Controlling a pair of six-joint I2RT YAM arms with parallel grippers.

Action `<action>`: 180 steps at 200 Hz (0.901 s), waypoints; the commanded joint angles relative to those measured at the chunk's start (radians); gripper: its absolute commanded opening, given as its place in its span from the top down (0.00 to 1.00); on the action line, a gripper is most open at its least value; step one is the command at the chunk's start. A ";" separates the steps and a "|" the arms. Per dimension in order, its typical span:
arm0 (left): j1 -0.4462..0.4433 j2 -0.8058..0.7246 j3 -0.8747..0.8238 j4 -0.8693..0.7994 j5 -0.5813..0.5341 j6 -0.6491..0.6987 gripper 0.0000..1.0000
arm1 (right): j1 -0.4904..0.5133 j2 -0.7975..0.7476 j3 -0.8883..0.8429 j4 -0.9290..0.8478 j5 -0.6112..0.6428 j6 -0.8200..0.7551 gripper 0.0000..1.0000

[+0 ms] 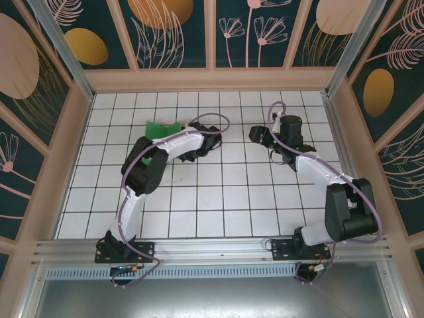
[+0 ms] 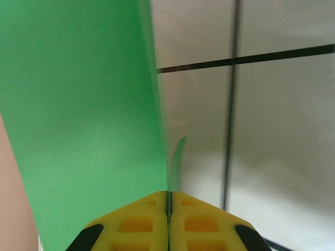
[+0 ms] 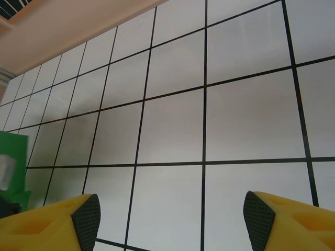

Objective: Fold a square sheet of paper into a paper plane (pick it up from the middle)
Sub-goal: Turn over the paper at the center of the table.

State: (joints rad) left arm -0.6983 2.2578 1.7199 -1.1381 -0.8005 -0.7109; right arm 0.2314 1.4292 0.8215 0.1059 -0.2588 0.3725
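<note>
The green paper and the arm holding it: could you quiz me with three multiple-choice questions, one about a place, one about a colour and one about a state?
1. From above, where is the green paper on the tiled table?
A. Near right corner
B. Front centre, between the arm bases
C. Far left part, by the left arm's wrist

2. The fingers of the left gripper are mostly:
A. Yellow
B. Red
C. White

3. The left gripper is:
A. Wide open
B. Shut on the green paper
C. Shut on nothing

Answers:
1 C: the top view shows the green paper at the far left, at the end of the left arm.
2 A: the left wrist view shows yellow fingers with black pads.
3 B: the fingers meet with the paper's edge pinched between them.
</note>
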 commanded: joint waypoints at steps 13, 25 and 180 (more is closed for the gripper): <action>-0.013 0.052 0.083 0.031 0.039 0.026 0.89 | -0.013 -0.006 -0.009 -0.004 0.007 0.000 0.25; -0.013 0.053 0.089 0.049 0.056 0.044 0.85 | -0.016 -0.005 -0.012 -0.004 0.010 0.012 0.25; -0.013 -0.149 -0.021 0.500 0.584 0.178 0.47 | -0.088 0.054 -0.025 0.041 -0.099 0.106 0.29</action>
State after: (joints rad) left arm -0.7143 2.2398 1.7393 -0.7746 -0.4042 -0.5610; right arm 0.1493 1.4616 0.8013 0.1093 -0.3347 0.4603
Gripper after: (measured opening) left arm 0.482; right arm 0.715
